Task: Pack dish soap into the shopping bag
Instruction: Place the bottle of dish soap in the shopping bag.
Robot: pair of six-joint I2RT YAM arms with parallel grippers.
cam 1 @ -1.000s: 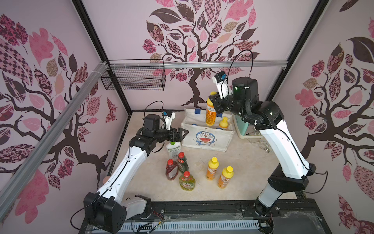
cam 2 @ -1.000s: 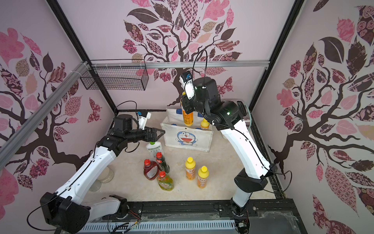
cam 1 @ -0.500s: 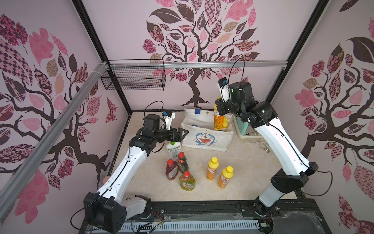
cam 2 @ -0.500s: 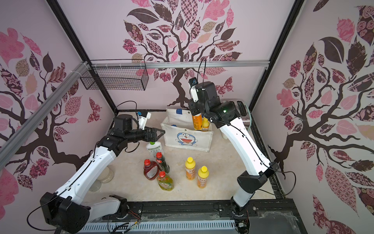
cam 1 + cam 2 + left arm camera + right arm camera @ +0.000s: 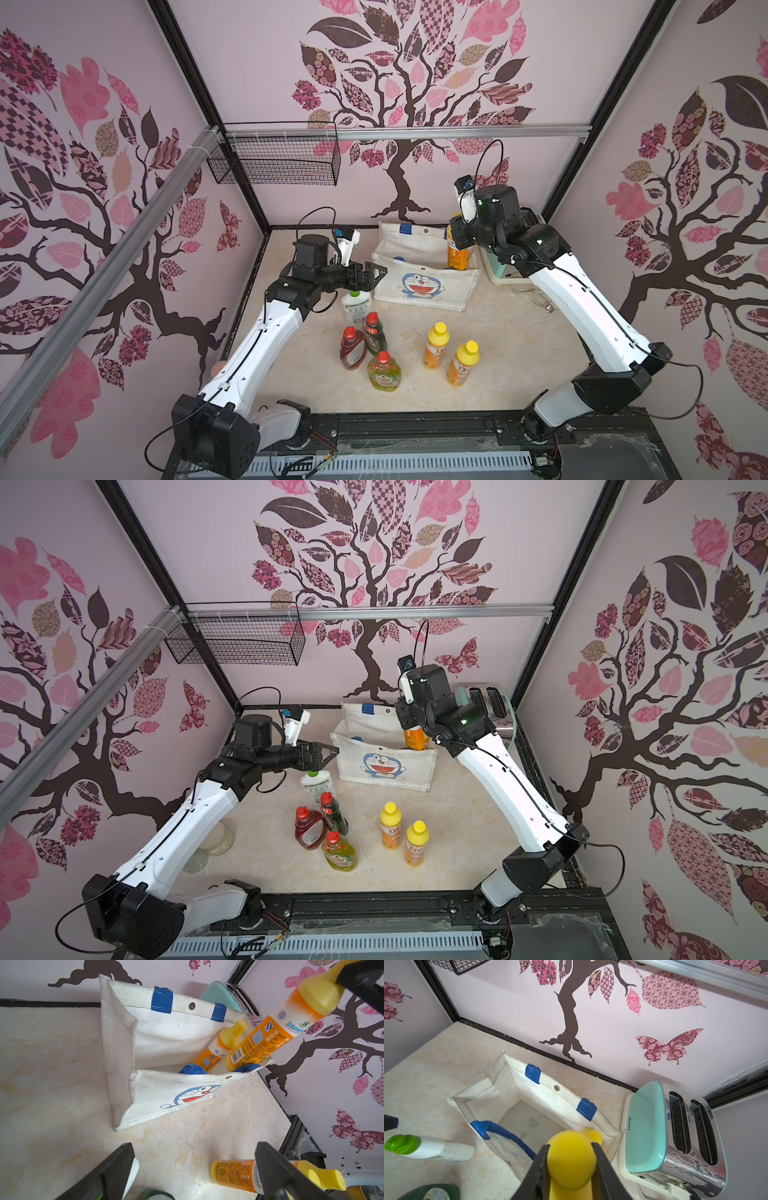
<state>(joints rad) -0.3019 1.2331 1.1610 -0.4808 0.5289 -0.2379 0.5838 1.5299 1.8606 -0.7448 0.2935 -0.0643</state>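
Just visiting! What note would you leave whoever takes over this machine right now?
Left gripper: open, empty, beside the shopping bag, above the white bottle.
Right gripper: shut on the held orange bottle by its yellow cap, base inside the bag.
Done: one packed orange bottle.
To do: release, then pack white bottle, red bottle, dark green bottle, yellow-green bottle, two standing orange bottles.

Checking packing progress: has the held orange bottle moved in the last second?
Yes. The bottle has dropped lower, into the bag, and shifted nearer the toaster.
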